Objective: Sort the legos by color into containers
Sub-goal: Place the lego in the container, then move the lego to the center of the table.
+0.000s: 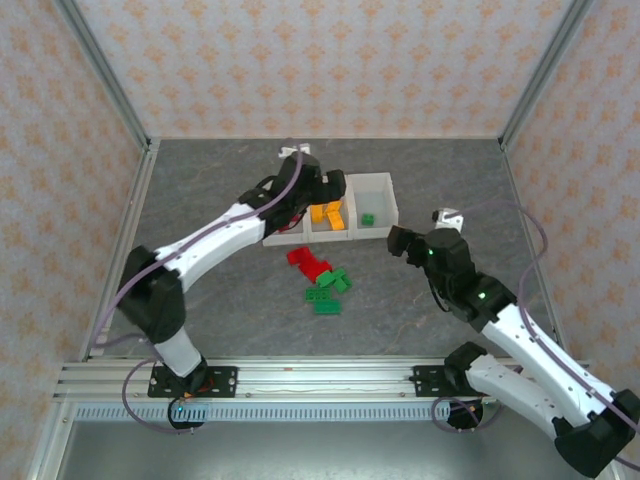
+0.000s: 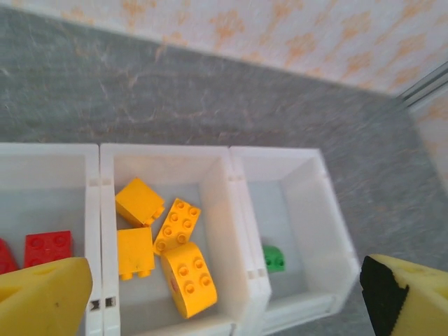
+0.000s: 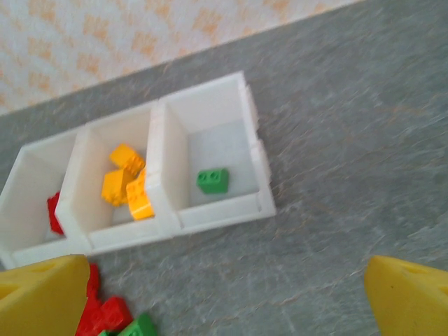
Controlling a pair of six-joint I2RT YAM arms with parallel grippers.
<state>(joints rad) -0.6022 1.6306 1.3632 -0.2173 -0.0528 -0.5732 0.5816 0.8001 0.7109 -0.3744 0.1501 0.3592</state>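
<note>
Top external view: red and green legos [image 1: 322,282] are left loose near the containers [image 1: 372,178], yellow ones binned; left gripper [image 2: 224,297] and right gripper [image 3: 224,294] are held wide, empty, so a pickup is judged next

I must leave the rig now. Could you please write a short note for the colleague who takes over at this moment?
Left tool: open, empty, above the tray.
Right tool: open, empty, above the table near the tray's right end.
Done: red bricks in the left compartment, four orange-yellow bricks in the middle, one green brick in the right.
Left: loose red bricks and loose green bricks lie on the table in front of the tray.
</note>
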